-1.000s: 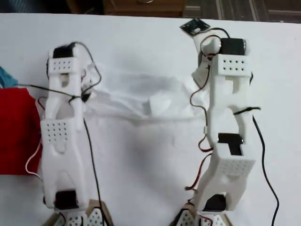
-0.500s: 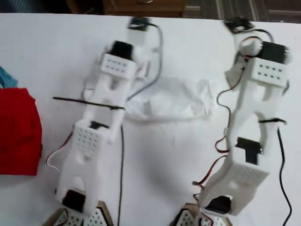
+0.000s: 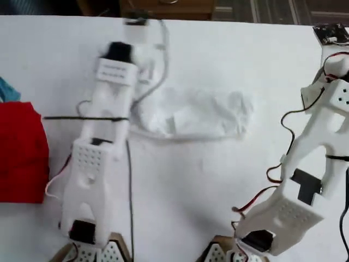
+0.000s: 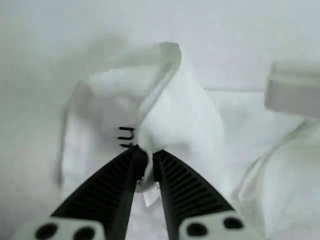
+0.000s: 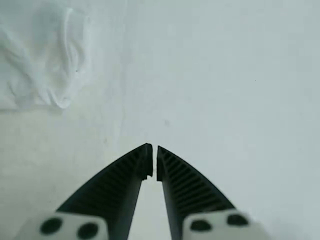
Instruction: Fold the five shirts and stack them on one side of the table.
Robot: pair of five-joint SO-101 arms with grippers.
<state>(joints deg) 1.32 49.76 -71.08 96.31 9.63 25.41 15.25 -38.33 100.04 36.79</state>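
Note:
A crumpled white shirt (image 3: 196, 112) lies bunched on the white table (image 3: 185, 191) between the two arms. My left gripper (image 4: 148, 157) is shut on a fold of this white shirt (image 4: 170, 115), with the fabric pulled up into a ridge. The left arm (image 3: 103, 125) stretches over the shirt's left end toward the far edge. My right gripper (image 5: 152, 160) is shut with nothing in it, over bare table, with the white shirt (image 5: 45, 65) off to one side. The right arm (image 3: 316, 142) stands at the right edge, apart from the shirt.
A folded red shirt (image 3: 19, 153) lies at the table's left edge, with a bit of blue cloth (image 3: 5, 90) behind it. A dark wooden cabinet (image 3: 166, 6) runs beyond the far edge. Bare table lies in front of the white shirt.
The left arm moved from the shirt's left end toward the far edge, drawing the cloth narrower. The right arm swung out to the right, away from the shirt.

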